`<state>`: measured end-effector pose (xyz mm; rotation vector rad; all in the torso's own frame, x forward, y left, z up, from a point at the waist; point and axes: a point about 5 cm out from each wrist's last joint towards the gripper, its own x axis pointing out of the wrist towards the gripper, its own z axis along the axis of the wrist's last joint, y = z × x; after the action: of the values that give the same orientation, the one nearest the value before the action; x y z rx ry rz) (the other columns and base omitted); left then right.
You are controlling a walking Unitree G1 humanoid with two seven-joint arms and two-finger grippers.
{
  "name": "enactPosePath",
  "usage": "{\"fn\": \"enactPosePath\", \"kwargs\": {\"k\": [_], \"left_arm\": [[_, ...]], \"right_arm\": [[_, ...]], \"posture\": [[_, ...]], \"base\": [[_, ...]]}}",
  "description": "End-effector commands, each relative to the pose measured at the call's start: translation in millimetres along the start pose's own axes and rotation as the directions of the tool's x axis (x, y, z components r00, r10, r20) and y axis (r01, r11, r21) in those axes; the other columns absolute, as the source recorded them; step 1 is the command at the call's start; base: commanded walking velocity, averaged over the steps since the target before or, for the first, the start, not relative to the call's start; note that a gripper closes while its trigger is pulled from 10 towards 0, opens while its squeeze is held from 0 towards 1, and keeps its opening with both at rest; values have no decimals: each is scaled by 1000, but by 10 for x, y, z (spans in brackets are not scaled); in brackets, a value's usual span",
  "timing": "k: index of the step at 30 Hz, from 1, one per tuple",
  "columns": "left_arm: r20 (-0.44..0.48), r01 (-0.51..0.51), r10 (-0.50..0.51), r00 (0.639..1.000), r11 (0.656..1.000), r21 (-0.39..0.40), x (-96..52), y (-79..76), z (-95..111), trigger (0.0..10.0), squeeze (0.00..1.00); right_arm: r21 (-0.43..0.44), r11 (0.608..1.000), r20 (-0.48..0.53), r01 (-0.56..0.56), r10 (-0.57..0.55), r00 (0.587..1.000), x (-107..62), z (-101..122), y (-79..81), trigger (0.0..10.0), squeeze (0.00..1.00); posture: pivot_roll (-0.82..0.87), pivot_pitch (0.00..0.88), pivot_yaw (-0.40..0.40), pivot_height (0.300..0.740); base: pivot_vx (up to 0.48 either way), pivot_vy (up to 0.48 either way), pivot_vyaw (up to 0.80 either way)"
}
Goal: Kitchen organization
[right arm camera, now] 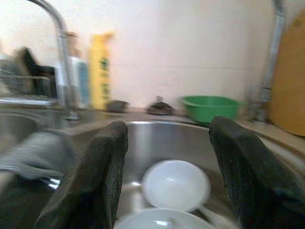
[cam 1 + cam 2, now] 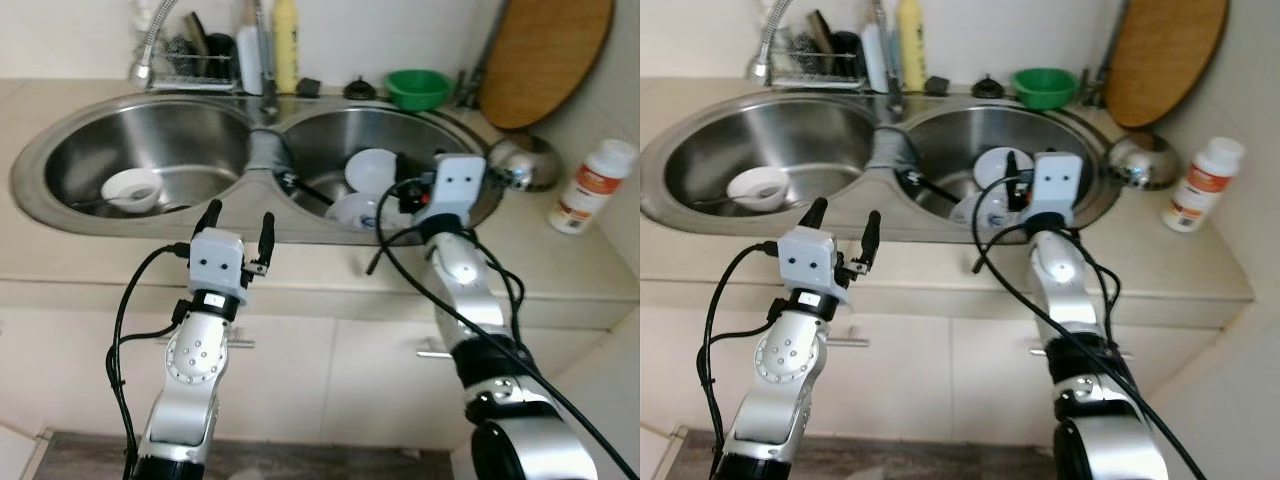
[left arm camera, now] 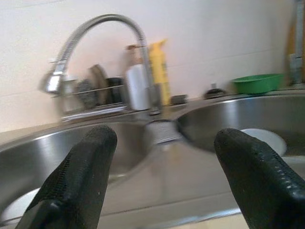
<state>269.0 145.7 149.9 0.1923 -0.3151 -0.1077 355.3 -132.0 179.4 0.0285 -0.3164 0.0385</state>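
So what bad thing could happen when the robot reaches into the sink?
1. The right gripper, fingers open, sits at the rim just above the white bowls in the right basin. A clumsy grab might knock them together and chip one.
2. A black utensil lies across that basin beside the bowls and could snag a finger.
3. The left gripper hangs open at the counter edge; swinging it forward could bump the sink rim.

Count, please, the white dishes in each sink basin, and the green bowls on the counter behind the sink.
White dishes in the left basin: 1, a small bowl.
White dishes in the right basin: 2, a bowl and a dish in front of it, partly hidden by the right gripper.
Green bowls behind the sink: 1.
Total: 4.
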Motion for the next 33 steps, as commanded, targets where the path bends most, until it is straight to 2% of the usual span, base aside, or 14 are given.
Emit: {"fn": "enactPosePath", "kwargs": {"k": [1, 8, 20, 24, 27, 33], "left_arm": [[17, -2, 1, 1000, 1000, 5, 9, 20, 32, 10000, 0], [27, 3, -3, 1000, 1000, 7, -1, 19, 40, 10000, 0], [31, 6, -6, 999, 1000, 6, -8, 20, 46, 10000, 0], [33, 6, -6, 999, 1000, 6, -6, 22, 48, 10000, 0], [33, 6, -6, 999, 1000, 6, -9, 23, 47, 10000, 0], [35, 5, -5, 999, 1000, 4, -6, 19, 50, 10000, 0]], "right_arm": [[21, 1000, 39, -23, 22, 999, 3, 81, 77, 10000, 0], [-11, 998, 96, -67, 68, 993, -74, 151, 121, 10000, 0], [-34, 998, 127, -60, 64, 990, -149, 210, 66, 10000, 0], [-78, 994, 148, -76, 87, 985, -207, 230, 56, 10000, 0], [-80, 994, 149, -77, 88, 985, -222, 232, 52, 10000, 0], [-103, 990, 173, -101, 118, 978, -293, 286, 43, 10000, 0]], "posture": [[58, 0, -33, 740], [60, 0, -34, 740], [59, 0, -34, 740], [53, 1, -35, 740], [53, 1, -35, 740], [43, 7, -38, 740]], "base": [[0, 480, 0], [0, 480, 0], [0, 480, 0], [0, 480, 0], [0, 480, 0], [0, 480, -800]]}}
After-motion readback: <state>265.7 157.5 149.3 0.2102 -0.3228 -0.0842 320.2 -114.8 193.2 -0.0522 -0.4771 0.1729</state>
